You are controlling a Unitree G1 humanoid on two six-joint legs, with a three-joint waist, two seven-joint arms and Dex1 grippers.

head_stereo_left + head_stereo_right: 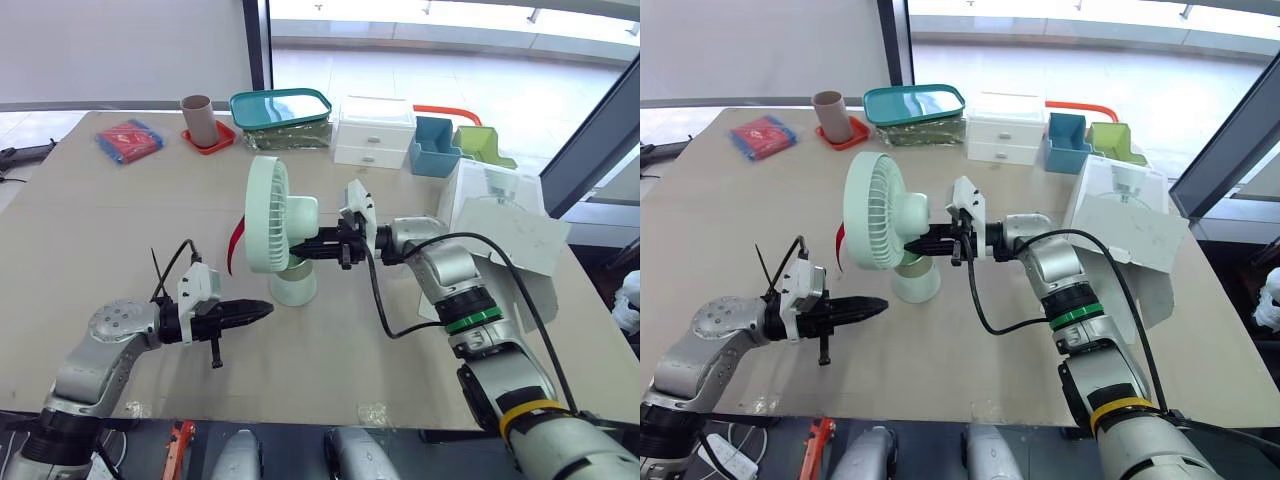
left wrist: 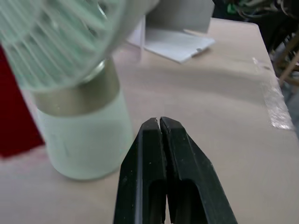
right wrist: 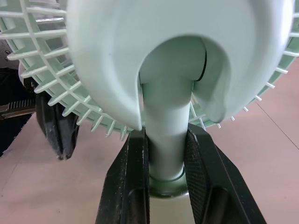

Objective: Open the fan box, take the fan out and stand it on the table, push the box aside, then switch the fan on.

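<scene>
Two tools in view. Right tool (image 1: 308,248) was clamped on the mint-green fan (image 1: 268,215) at its neck (image 3: 163,112), one finger each side, just behind the grille. Fan stood upright on the tabletop (image 1: 120,230), centre of frame, round base (image 1: 293,288) down, head facing frame-left. Left tool (image 1: 262,311), lower left of frame, had its fingers (image 2: 149,158) pressed together w/ nothing between, tips pointing at the base, near it but apart. White fan box (image 1: 500,215) lay open at frame right, well apart from the fan. Along the far edge: teal tray on a plastic-wrapped pack, white drawer unit (image 1: 374,132), blue bin (image 1: 437,147), green bin (image 1: 480,146), cup (image 1: 197,117) on a red coaster (image 1: 210,140).
</scene>
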